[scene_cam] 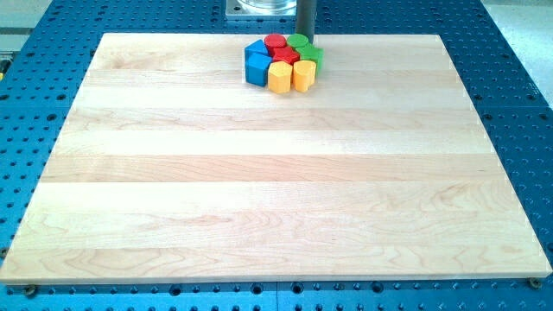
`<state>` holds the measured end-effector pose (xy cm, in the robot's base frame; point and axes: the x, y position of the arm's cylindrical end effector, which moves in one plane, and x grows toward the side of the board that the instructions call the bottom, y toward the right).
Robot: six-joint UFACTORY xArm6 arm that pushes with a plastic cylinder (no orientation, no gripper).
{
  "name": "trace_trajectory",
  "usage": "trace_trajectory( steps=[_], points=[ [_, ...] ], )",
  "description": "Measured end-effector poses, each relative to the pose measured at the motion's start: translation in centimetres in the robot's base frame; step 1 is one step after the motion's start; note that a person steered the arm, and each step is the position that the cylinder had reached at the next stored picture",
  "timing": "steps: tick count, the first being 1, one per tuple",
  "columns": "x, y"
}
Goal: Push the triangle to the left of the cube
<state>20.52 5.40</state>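
Observation:
Several blocks sit packed together near the view's top centre of the wooden board (276, 173). At the cluster's left are two blue blocks: the upper one (255, 49) looks like the triangle, and the lower one (257, 70) looks like the cube. They touch each other. To their right are a red round block (275, 41), a red star-like block (285, 57), a green round block (296, 41), a green star-like block (311, 57), and two yellow blocks (279, 78) (302, 75). My tip (306, 44) is at the cluster's top right, against the green blocks and away from the blue ones.
The board lies on a blue perforated table (34, 104). A grey metal base (259, 7) stands just beyond the board's top edge, left of the rod.

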Motion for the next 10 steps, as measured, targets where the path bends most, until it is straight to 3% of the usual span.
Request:
trace_trajectory(
  steps=[6, 7, 9, 10],
  points=[
    [-0.7, -4.6],
    [3.8, -5.8],
    [2.7, -4.7],
    [2.9, -7.2]
  ],
)
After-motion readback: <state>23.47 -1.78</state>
